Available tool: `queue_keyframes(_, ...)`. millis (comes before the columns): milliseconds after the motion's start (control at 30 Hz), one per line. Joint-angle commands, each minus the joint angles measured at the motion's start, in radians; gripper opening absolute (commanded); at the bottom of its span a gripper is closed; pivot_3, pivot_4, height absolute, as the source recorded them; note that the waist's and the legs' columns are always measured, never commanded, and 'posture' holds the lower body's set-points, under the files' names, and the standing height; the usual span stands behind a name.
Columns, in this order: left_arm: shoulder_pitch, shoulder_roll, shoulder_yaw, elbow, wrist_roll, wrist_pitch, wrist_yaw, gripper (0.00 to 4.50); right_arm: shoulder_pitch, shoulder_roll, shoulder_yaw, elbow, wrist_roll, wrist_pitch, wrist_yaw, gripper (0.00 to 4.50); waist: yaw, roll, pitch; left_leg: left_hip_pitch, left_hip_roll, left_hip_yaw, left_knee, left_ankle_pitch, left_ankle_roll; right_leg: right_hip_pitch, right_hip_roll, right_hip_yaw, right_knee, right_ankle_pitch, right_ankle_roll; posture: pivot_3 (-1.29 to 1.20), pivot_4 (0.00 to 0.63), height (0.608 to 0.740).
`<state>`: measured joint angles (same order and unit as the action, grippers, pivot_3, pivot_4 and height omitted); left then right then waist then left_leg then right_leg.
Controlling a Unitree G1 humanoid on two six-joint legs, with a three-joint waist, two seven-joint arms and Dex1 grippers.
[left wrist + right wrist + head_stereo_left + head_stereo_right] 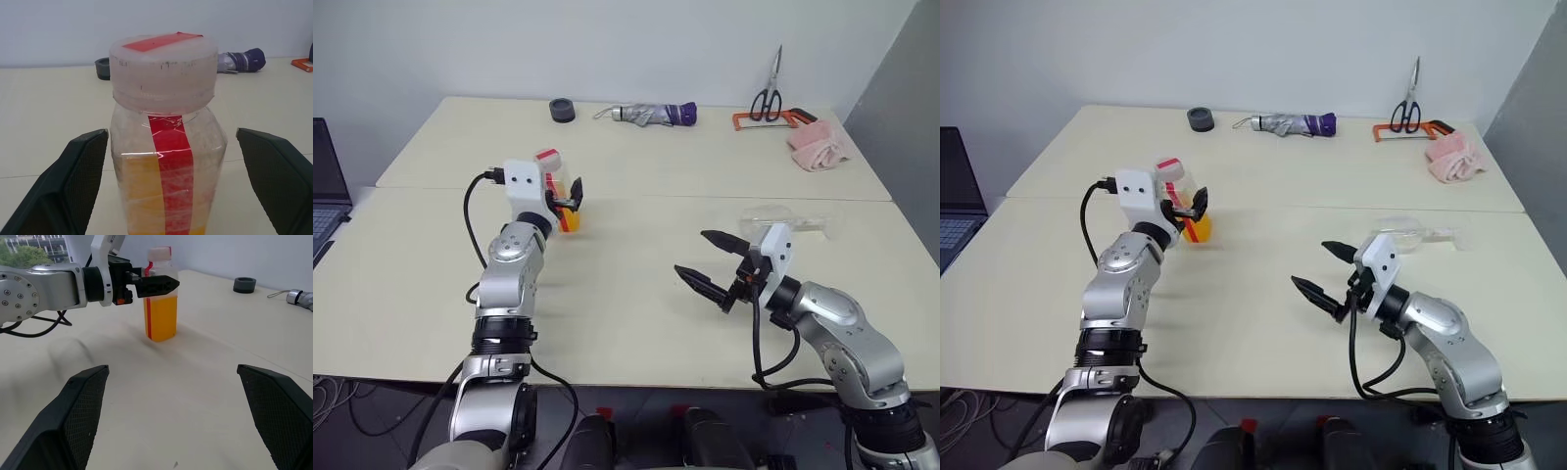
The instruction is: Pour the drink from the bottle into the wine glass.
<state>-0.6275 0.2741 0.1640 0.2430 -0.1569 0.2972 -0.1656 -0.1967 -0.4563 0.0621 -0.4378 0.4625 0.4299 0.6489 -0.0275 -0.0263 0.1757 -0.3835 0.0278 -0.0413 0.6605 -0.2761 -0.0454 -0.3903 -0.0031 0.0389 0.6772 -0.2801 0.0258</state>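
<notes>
The bottle [160,308] stands upright on the left half of the table, clear plastic with a whitish cap carrying a red strip and a red stripe down its side. The orange drink [162,319] fills its lower half. My left gripper [171,133] is open, with one finger [73,186] on each side of the bottle and gaps between them and the plastic. Near the right front of the table, my right gripper [693,255] hovers open and empty, pointing toward the bottle. Behind it, the clear wine glass [1410,233] lies on its side, partly hidden by the wrist.
Along the far edge of the table [636,294] lie a black tape roll [563,110], a folded umbrella [651,115], scissors [767,93], an orange-handled saw [773,120] and a pink cloth [818,147]. A laptop [325,186] sits off the left side.
</notes>
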Motion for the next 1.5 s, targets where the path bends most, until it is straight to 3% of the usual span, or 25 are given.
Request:
queue_keyframes(33, -0.036, 0.008, 0.004, 0.001, 0.003, -0.011, 0.001, 4.49, -0.016, 0.002, -0.006, -0.029, 0.008, -0.001, 0.001, 4.5, 0.0, 0.0, 0.0, 0.0, 0.0, 0.0, 0.0, 0.0, 0.0, 0.0, 0.0, 0.0, 0.0, 0.0, 0.0, 0.0, 0.15, 0.74)
queue_keyframes(1033, -0.083, 0.01, -0.004, 0.058, 0.043, -0.029, 0.02, 4.49, -0.008, -0.008, -0.008, -0.014, 0.009, 0.001, 0.016, 4.5, 0.0, 0.0, 0.0, 0.0, 0.0, 0.0, 0.0, 0.0, 0.0, 0.0, 0.0, 0.0, 0.0, 0.0, 0.0, 0.0, 0.15, 0.74)
queue_keyframes(1133, -0.082, 0.009, -0.005, 0.057, 0.043, -0.034, 0.017, 3.93, -0.006, -0.009, -0.009, -0.014, 0.009, 0.0, 0.018, 4.5, 0.0, 0.0, 0.0, 0.0, 0.0, 0.0, 0.0, 0.0, 0.0, 0.0, 0.0, 0.0, 0.0, 0.0, 0.0, 0.0, 0.15, 0.74)
queue_keyframes(1333, -0.078, 0.007, -0.009, 0.048, 0.04, -0.038, 0.008, 2.12, -0.003, -0.01, -0.009, -0.015, 0.009, 0.0, 0.019, 4.5, 0.0, 0.0, 0.0, 0.0, 0.0, 0.0, 0.0, 0.0, 0.0, 0.0, 0.0, 0.0, 0.0, 0.0, 0.0, 0.0, 0.15, 0.74)
queue_keyframes(1500, -0.062, 0.006, -0.012, 0.027, 0.041, -0.044, 0.0, 1.95, -0.003, -0.011, -0.01, -0.015, 0.008, 0.0, 0.021, 4.5, 0.0, 0.0, 0.0, 0.0, 0.0, 0.0, 0.0, 0.0, 0.0, 0.0, 0.0, 0.0, 0.0, 0.0, 0.0, 0.0, 0.15, 0.74)
